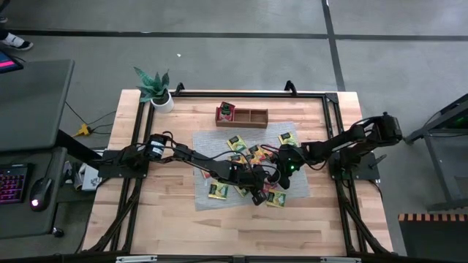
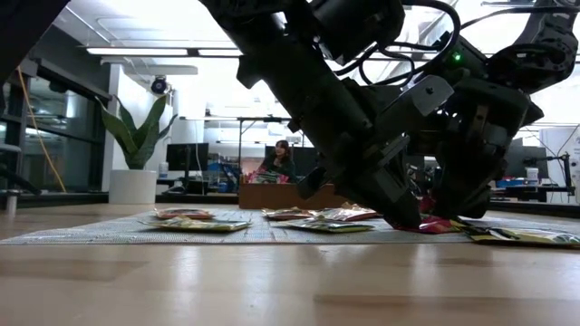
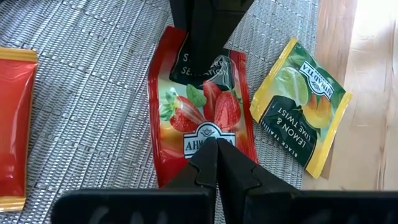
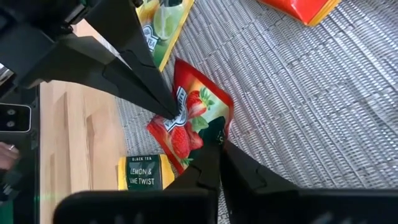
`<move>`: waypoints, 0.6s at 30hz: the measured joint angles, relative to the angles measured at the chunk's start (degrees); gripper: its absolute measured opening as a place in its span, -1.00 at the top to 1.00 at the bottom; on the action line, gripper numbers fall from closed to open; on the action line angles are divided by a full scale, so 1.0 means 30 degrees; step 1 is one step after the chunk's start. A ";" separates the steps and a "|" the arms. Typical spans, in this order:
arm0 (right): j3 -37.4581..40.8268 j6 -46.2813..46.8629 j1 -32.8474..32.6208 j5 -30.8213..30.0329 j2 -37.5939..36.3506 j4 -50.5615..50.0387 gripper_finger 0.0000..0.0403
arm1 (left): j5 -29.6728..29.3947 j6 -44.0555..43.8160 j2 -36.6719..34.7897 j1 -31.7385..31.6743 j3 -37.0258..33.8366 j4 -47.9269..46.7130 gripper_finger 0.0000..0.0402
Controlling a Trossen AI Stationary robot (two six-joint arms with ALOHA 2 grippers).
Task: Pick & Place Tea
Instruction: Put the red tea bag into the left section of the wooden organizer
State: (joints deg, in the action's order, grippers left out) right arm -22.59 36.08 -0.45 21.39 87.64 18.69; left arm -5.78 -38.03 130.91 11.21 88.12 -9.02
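Strawberry sachet [image 3: 202, 112], red with a dark label patch, is held tilted up off the grey woven mat [image 3: 87, 74] in the centre of the left wrist picture, and both arms have hold of it at opposite ends. Your left gripper [image 3: 216, 149] has its fingers pressed together on the near edge of the packet; the right gripper [image 4: 214, 149] is likewise pinched shut on the other end, so the packet sits stretched between them. To my eye that looks like a handover, the left gripper passing the packet to the right.

In the high view the pair meets at lower centre of the mat [image 1: 257, 191], left arm reaching in from the picture's left, right arm from the right. A yellow-green lemon and lime sachet [image 3: 301, 121] lies just beside the red one, apart from it, near the mat's edge. More sachets [image 1: 248, 155] are scattered over the mat. The wooden tray [image 1: 241, 115] stands at upper centre, well apart, with what looks like one red packet already in its left compartment. You have most of the tea left to move.
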 joint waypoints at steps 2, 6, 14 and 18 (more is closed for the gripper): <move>0.0000 0.0017 0.0000 -0.0035 0.0000 0.0016 0.99 | -0.0041 0.0182 0.0007 -0.0098 0.0053 -0.0016 1.00; 0.0000 0.0025 0.0000 -0.0274 -0.0015 0.0075 0.99 | 0.0297 0.0653 0.0048 -0.0113 0.0618 -0.0458 0.99; -0.0007 -0.0047 0.0007 -0.0476 -0.0029 0.0127 1.00 | 0.0543 0.3429 0.0163 -0.0113 0.2541 -0.2456 0.79; -0.0095 -0.0193 0.0000 -0.0490 -0.0066 0.0382 1.00 | 0.0512 0.3626 -0.0080 -0.0117 0.3115 -0.4488 0.54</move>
State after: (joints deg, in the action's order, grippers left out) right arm -22.87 35.50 -0.45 19.92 87.44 19.84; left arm -4.25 -27.15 130.67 10.86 97.46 -22.48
